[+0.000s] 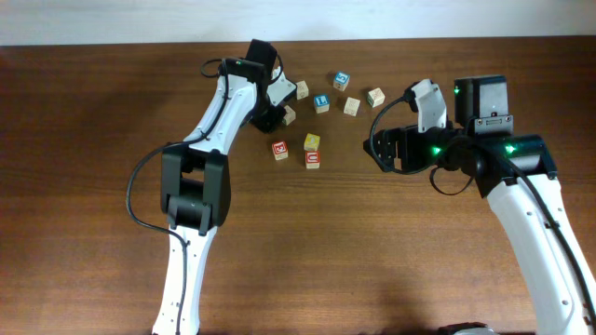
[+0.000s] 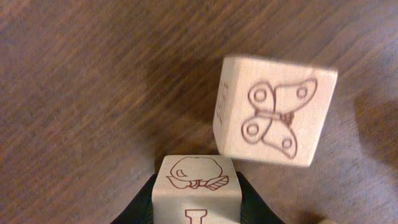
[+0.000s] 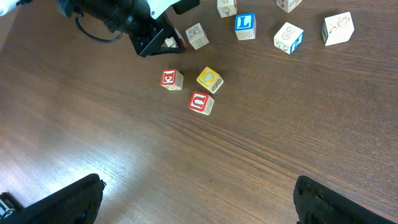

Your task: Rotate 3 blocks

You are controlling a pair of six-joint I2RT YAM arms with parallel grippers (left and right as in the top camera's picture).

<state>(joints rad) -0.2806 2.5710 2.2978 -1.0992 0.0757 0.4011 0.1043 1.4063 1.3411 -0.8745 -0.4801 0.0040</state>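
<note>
In the left wrist view a pale beige block (image 2: 196, 186) with a red outline drawing and a letter sits between my black fingers (image 2: 142, 208), which press on both its sides. Just past it a second beige block (image 2: 273, 118), showing a butterfly, rests on the wood. From overhead my left gripper (image 1: 275, 115) is at the cluster's left end and covers the held block; the butterfly block (image 1: 289, 113) lies beside it. Two red-faced blocks (image 1: 280, 149) (image 1: 313, 159) lie nearer. My right gripper (image 1: 377, 146) hovers open to the right of the blocks, nothing between its fingers (image 3: 62, 202).
A yellow cube (image 1: 312, 141) sits just beyond one of the red ones. Two blue-faced cubes (image 1: 342, 80) (image 1: 321, 102) and three more beige cubes (image 1: 301, 90) (image 1: 351, 106) (image 1: 375, 96) spread along the far side. The brown wooden table (image 1: 391, 251) runs on toward the front.
</note>
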